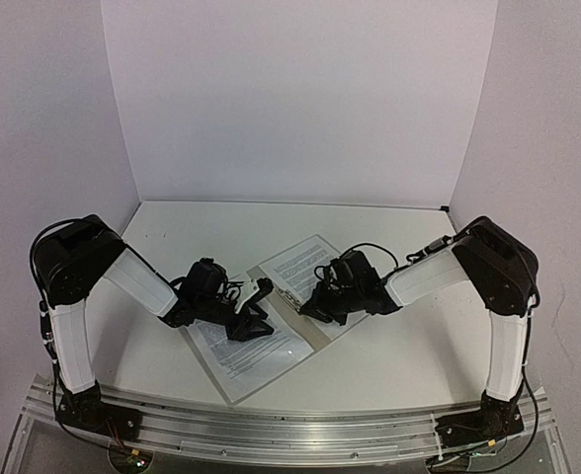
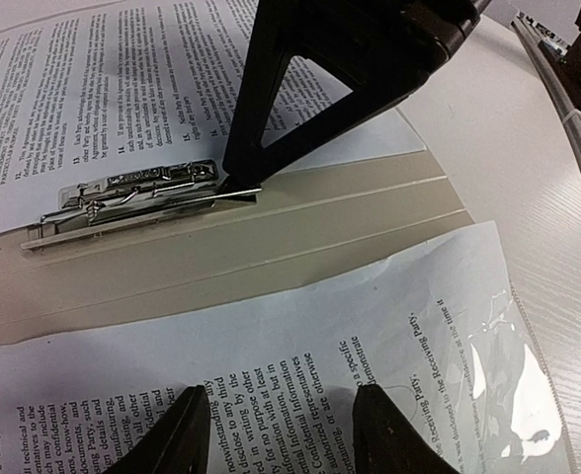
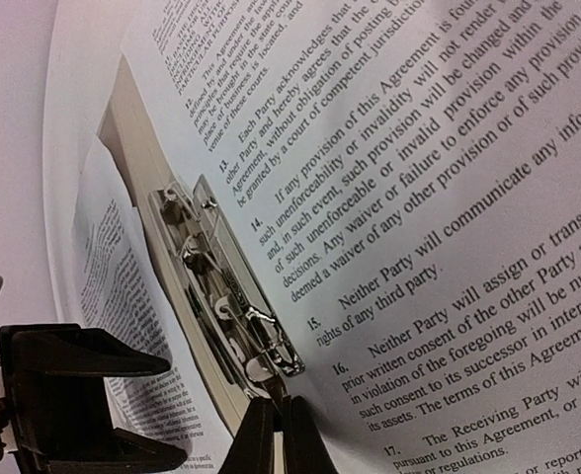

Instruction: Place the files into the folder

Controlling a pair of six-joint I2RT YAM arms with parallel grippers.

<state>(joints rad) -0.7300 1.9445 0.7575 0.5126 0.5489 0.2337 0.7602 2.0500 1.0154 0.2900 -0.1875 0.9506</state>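
Note:
The beige folder lies open on the table between both arms. One printed file lies on its far half, another on its near half. A metal clip sits along the spine by the far sheet. My right gripper is shut, a thin metal lever of the clip pinched between its tips. My left gripper stands open just above the near sheet, with nothing between its fingers.
The white table is boxed in by white walls on three sides. An aluminium rail runs along the near edge by the arm bases. The two grippers are close together over the folder's spine.

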